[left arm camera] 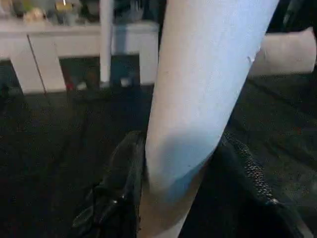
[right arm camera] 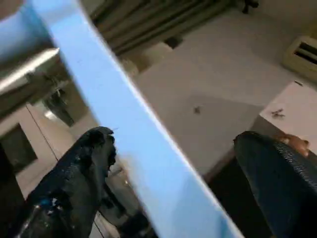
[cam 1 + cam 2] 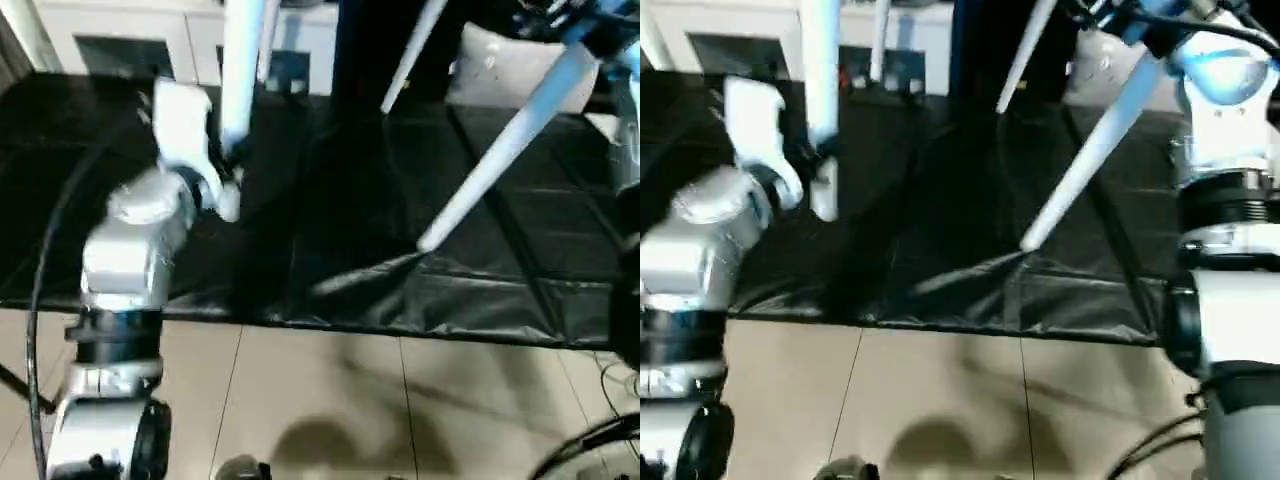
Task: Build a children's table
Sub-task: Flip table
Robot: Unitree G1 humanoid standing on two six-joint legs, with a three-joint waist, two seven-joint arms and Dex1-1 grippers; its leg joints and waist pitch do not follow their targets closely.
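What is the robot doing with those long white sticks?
Those are table legs. The robot's left gripper holds one white leg upright over the black mat, its fingers tight against it. A second leg slants down to the mat on the robot's right, and a flat bar of the table's frame is between the right gripper's spread fingers.

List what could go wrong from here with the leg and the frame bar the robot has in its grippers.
1. The right gripper has one finger against the frame bar and the other standing clear of it, so that bar may well slip or drop onto the black mat.
2. The left gripper grips the upright leg near its lower end; the long part above could tip or twist in the grip.
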